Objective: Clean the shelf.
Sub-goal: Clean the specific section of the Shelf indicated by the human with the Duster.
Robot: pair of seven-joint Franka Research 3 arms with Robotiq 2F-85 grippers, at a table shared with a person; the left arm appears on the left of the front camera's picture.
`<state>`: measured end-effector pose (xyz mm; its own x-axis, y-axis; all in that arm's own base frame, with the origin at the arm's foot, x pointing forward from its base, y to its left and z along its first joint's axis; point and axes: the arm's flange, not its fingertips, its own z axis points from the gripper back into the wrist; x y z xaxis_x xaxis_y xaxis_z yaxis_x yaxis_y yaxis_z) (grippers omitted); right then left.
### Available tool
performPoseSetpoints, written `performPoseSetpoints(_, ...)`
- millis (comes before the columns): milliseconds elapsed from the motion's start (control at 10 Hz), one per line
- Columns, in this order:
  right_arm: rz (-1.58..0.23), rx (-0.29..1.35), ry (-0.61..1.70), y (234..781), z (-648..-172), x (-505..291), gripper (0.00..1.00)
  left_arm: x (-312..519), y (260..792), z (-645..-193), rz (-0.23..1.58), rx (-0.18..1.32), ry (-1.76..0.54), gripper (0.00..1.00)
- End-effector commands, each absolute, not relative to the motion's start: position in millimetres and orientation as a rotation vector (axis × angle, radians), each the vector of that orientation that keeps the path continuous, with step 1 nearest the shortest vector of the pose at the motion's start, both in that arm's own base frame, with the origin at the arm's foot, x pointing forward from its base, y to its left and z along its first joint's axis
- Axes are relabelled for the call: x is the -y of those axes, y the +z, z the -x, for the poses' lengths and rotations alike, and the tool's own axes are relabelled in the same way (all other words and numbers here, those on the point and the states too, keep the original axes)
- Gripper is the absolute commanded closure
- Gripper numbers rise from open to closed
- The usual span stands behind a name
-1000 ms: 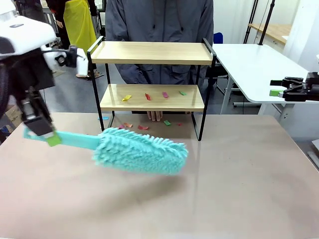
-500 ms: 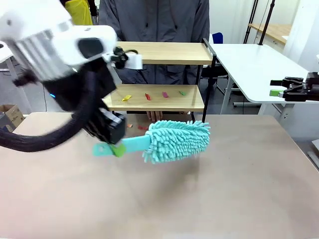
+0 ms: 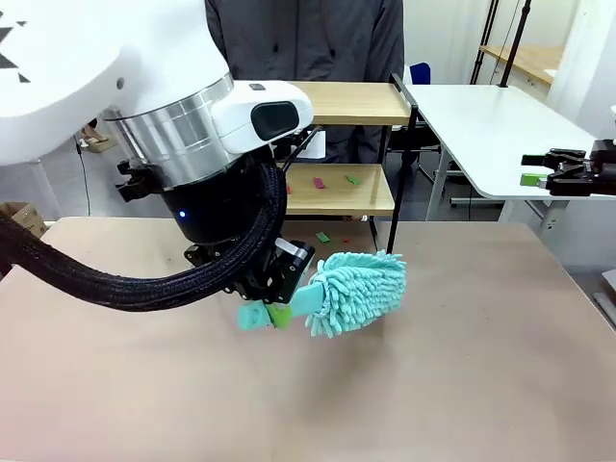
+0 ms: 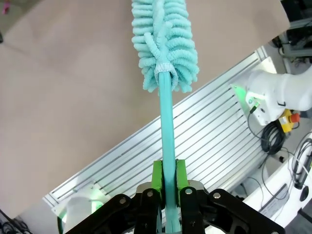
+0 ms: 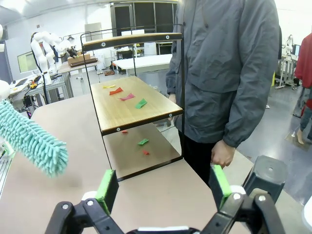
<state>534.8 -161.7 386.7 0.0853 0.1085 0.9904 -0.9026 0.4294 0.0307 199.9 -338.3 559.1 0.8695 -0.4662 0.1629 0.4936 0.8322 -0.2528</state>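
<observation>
Over the last second the left arm has swung in from the table's (image 3: 481, 366) left edge to its middle, and the duster (image 3: 356, 289) has turned from side-on to pointing at the shelf (image 3: 356, 101). I judge this the approach for a sweep. The scraps (image 3: 332, 180) on the lower board look untouched. The left gripper (image 3: 279, 315) is clamped on the duster's handle, with the shelf just beyond and above it at the far side. The fluffy head sits low by the shelf's right leg, probably short of touching, though the arm hides much. The right gripper (image 3: 527, 169) hangs wide and empty, well off to the shelf's right.
</observation>
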Motion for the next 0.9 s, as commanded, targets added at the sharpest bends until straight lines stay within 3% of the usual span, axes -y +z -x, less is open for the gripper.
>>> performPoseSetpoints(0,-0.808,1.242,0.907,390,-536,160,0.0,340,560,-201,0.301,0.091,-0.51,0.87)
performPoseSetpoints(200,-0.808,1.242,0.907,390,-536,160,0.0,367,556,-200,0.093,0.17,-0.138,0.87)
performPoseSetpoints(400,-0.808,1.242,0.907,390,-536,160,0.0,393,535,-196,0.12,0.232,-0.008,0.87)
performPoseSetpoints(800,-0.808,1.242,0.907,390,-536,160,0.0,424,499,-205,0.297,0.208,-0.016,0.87)
